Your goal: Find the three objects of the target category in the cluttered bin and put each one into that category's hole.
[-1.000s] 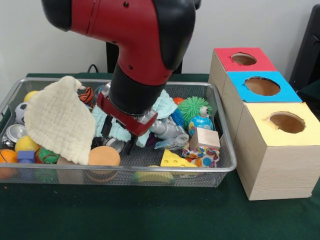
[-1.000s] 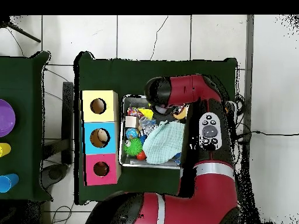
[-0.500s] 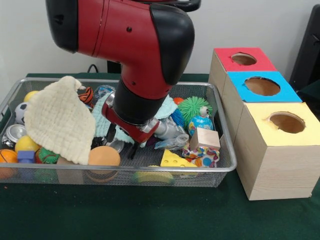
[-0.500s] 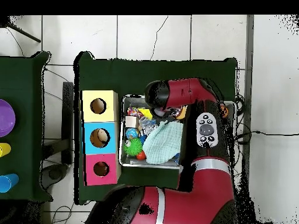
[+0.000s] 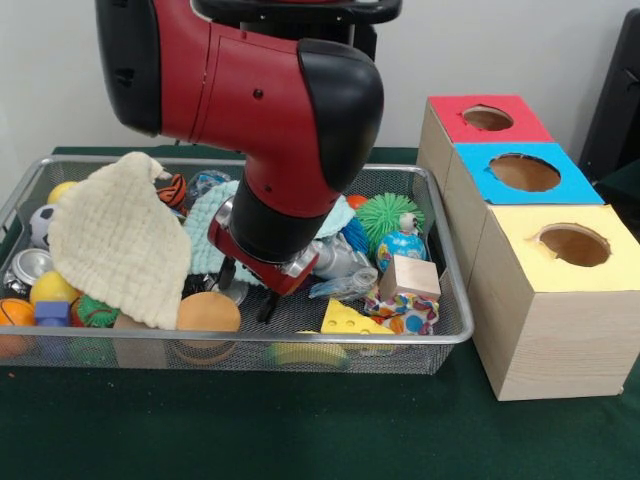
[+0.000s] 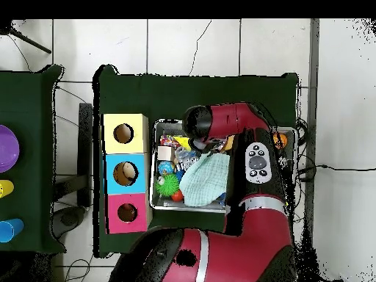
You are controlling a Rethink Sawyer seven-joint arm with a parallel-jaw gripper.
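Note:
My gripper (image 5: 248, 291) hangs low in the wire bin (image 5: 440, 335), just right of the orange disc (image 5: 208, 312). Its two black fingers (image 5: 268, 304) stand open with nothing between them, over a silver can end (image 5: 237, 291). A teal cloth (image 5: 203, 243) lies behind the gripper and a crushed silver can (image 5: 336, 258) to its right. The red box (image 5: 487, 119), blue box (image 5: 525, 172) and yellow box (image 5: 573, 244) each have a round hole on top. In the overhead view the arm (image 6: 224, 121) covers the gripper.
A cream cloth (image 5: 120, 240) drapes over the bin's left half, with small balls around it. A yellow cheese wedge (image 5: 350, 318), wooden cube (image 5: 408, 277), globe ball (image 5: 402, 247) and green spiky ball (image 5: 388, 215) crowd the right side. The three boxes (image 6: 125, 173) stand beside the bin.
The gripper has shifted a little to the right and toward the bin's front edge, staying open. The arm's body has swung lower over the bin.

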